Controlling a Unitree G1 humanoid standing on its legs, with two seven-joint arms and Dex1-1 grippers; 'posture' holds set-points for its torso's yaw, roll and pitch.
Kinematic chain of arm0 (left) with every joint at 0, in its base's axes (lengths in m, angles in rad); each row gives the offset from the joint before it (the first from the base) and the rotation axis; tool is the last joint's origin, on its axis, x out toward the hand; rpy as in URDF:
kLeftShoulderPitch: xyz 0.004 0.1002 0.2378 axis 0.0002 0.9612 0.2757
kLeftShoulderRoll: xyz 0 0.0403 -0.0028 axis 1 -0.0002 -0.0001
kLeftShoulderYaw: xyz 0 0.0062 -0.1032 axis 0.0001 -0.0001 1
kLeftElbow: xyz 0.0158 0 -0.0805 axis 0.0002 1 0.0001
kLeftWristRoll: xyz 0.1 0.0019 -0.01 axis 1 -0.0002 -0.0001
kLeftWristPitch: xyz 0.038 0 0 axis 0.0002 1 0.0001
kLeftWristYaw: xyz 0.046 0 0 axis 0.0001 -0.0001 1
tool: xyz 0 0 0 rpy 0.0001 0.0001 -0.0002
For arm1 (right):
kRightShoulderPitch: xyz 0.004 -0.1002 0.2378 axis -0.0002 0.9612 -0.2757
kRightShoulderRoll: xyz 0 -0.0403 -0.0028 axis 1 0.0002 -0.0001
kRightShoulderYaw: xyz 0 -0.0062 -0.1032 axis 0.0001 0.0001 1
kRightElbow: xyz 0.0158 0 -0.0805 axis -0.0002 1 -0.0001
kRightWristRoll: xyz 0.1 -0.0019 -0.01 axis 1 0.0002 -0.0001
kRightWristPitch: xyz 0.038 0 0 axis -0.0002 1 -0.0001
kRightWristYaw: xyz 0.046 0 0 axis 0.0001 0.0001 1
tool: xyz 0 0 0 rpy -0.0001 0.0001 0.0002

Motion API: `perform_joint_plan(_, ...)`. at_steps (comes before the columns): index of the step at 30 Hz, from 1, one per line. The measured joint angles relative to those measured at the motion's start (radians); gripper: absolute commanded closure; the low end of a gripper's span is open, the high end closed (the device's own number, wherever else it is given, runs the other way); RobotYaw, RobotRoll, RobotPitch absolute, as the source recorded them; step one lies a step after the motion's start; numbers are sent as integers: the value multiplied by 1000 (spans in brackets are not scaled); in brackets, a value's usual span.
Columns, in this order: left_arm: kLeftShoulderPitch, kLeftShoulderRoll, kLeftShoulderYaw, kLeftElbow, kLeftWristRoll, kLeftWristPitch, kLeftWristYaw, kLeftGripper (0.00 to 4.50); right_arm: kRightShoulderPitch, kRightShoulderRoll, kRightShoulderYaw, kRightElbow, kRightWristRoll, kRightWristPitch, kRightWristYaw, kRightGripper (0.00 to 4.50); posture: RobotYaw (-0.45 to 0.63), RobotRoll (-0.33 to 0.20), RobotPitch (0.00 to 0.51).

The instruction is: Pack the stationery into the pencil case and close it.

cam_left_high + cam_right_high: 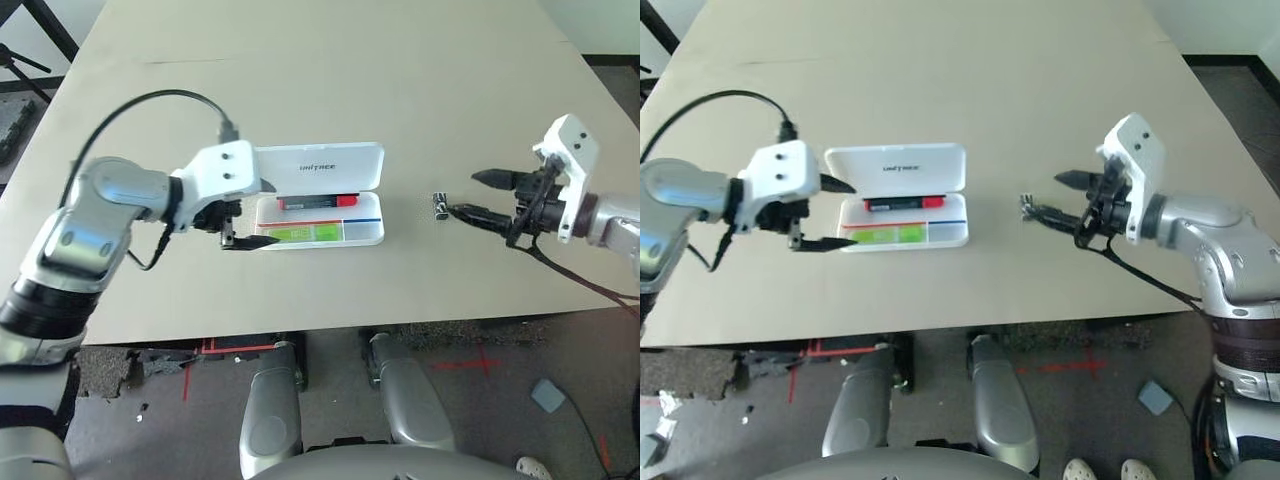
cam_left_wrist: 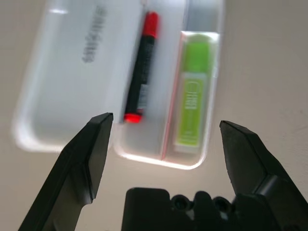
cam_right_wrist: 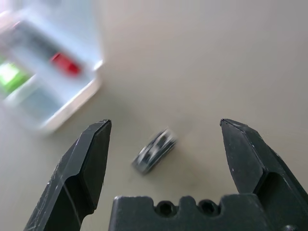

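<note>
The pencil case lies open on the table, lid flat on the far side. In its tray the red marker lies along the far compartment and the highlighter along the near one. The left gripper stands at the tray's left end, fingers spread. The clip lies alone, right of the case. The right gripper, fingers apart, points at it from just beside.
</note>
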Motion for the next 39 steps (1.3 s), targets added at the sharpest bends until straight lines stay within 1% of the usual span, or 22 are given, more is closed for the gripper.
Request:
perform_joint_plan(5, 2, 6, 49, -8, -21, 6, 30, 16, -59, 107, -23, -36, -34, 155, -236, 0, -133, 0, 291)
perform_joint_plan(8, 2, 7, 65, 11, -27, -2, 38, 16, -70, 162, -15, -70, -39, 219, -303, 0, -131, 0, 291)
perform_joint_plan(12, 2, 14, 68, 26, -29, -10, 39, 16, -72, 195, 15, -97, -42, 272, -350, 0, -122, 0, 293)
perform_joint_plan(17, 2, 21, 72, 26, -37, -11, 40, 16, -71, 218, 48, -108, -50, 313, -382, 0, -110, 0, 297)
perform_joint_plan(20, 4, 24, 75, 24, -41, -10, 42, 16, -46, 239, 54, -108, -56, 313, -392, 0, -102, 0, 299)
perform_joint_plan(23, 10, 28, 77, 21, -46, -8, 47, 16, -4, 267, 85, -105, -70, 304, -403, 0, -96, 0, 300)
perform_joint_plan(28, 28, 32, 78, 2, -53, 0, 50, 16, 1, 281, 91, -111, -83, 298, -408, 0, -89, 0, 304)
perform_joint_plan(31, 39, 33, 78, -15, -56, 5, 53, 16, 5, 279, 103, -113, -86, 298, -407, 0, -85, 0, 307)
perform_joint_plan(39, 41, 33, 78, -18, -59, 12, 63, 16, 25, 231, 168, -163, -105, 307, -396, 0, -85, 0, 315)
